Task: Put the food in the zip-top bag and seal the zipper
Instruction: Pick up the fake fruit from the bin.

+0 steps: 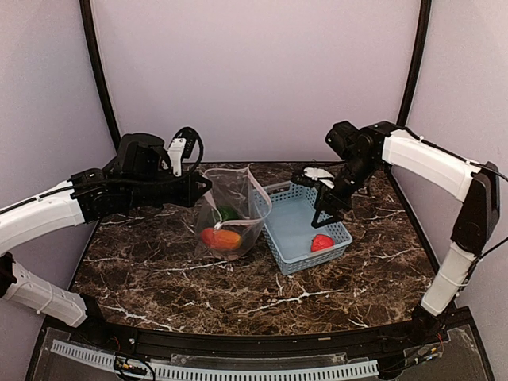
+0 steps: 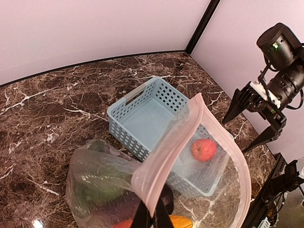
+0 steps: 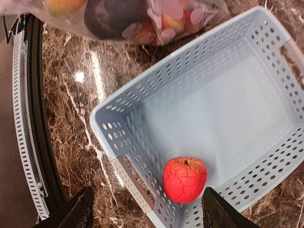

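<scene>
One basket (image 1: 298,226), one bag (image 1: 238,198). In basket, one red fruit (image 1: 321,243). In bag: one pepper (image 1: 228,213), one mango (image 1: 228,239), one eggplant (image 3: 107,16), one ball cluster (image 3: 166,23).

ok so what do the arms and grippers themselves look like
Both arms have white rounded shells, left arm and right arm, with black joints and black wrist housings. Thin black cables run along them. The left gripper and right gripper are black with slim tapered fingers.
</scene>
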Robot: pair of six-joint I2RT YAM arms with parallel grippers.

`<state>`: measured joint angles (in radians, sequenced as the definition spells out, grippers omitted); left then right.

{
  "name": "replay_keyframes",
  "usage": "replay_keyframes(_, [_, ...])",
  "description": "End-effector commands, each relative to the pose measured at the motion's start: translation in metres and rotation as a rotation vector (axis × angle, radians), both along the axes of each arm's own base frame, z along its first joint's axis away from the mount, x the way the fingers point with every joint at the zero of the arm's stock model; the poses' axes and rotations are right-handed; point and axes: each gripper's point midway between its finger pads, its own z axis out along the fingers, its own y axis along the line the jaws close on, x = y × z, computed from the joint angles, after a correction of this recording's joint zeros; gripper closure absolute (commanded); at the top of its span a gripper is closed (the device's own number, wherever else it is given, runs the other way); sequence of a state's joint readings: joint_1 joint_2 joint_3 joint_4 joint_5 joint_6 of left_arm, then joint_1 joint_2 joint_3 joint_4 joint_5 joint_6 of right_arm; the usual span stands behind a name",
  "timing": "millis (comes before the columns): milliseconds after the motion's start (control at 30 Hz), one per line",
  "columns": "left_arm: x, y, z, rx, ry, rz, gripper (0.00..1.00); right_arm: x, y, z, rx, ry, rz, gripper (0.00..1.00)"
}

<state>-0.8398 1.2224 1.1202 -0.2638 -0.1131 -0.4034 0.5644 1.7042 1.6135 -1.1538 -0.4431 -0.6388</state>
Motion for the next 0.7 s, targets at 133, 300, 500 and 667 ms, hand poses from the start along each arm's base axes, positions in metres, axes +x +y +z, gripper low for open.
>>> replay_keyframes(133, [-0.001, 0.008, 0.014, -0.027, -0.019, 0.023, 0.99, -0.01, -0.028, -0.045, -0.176, 0.093, 0.049, 0.3])
replay_keyframes(300, [-0.003, 0.009, 0.015, -0.042, -0.019, 0.023, 0.99, 0.009, -0.039, -0.074, -0.28, 0.053, 0.016, 0.33])
replay_keyframes(500, [-0.003, 0.013, 0.015, -0.033, -0.024, 0.034, 0.99, 0.012, -0.038, -0.096, -0.308, 0.091, 0.018, 0.31])
replay_keyframes(667, [-0.003, 0.013, 0.012, -0.037, -0.018, 0.035, 0.99, 0.016, -0.043, -0.113, -0.357, 0.104, 0.014, 0.3])
